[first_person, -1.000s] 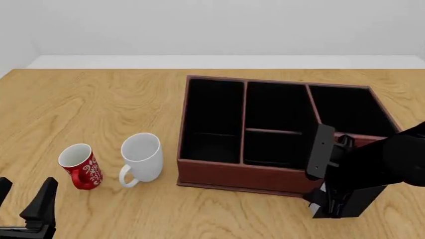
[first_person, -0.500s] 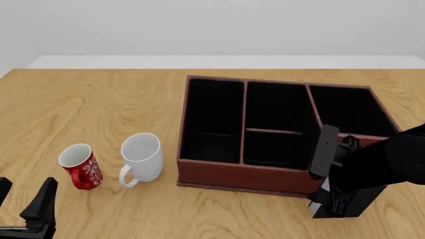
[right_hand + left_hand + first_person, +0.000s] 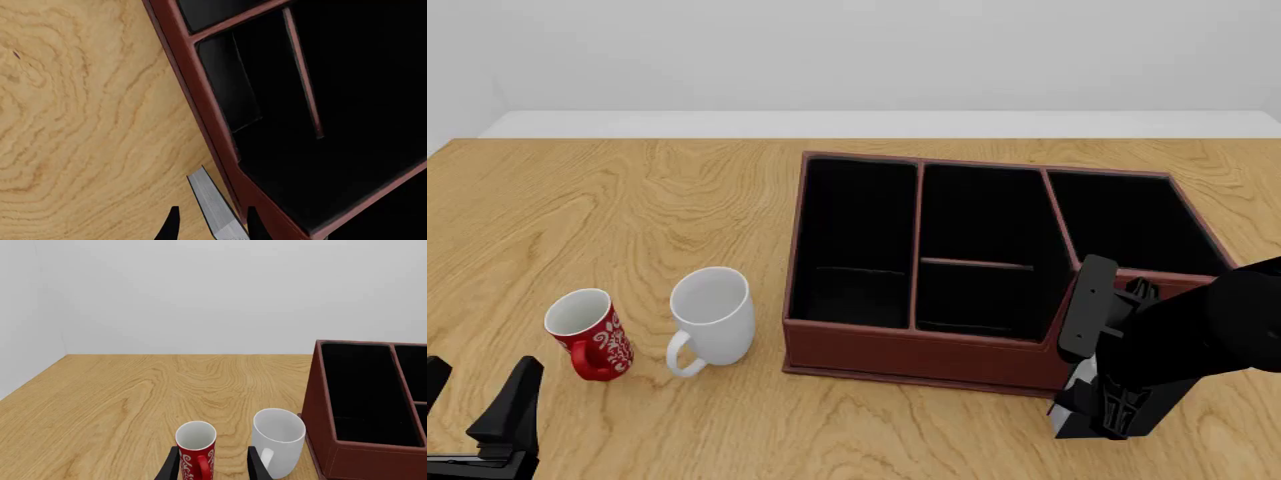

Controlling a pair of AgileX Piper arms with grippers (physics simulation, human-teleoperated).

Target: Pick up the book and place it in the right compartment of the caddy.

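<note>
- Right gripper (image 3: 1110,415), just outside the caddy's (image 3: 868,345) near corner, straddles the book (image 3: 212,205), apparently closing to grasp.
- Left gripper (image 3: 212,465) idles open, holding nothing, away from the caddy.

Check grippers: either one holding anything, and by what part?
Right gripper straddles the book at its white page edge, beside the caddy; firm grip unclear. Left gripper holds nothing.
</note>
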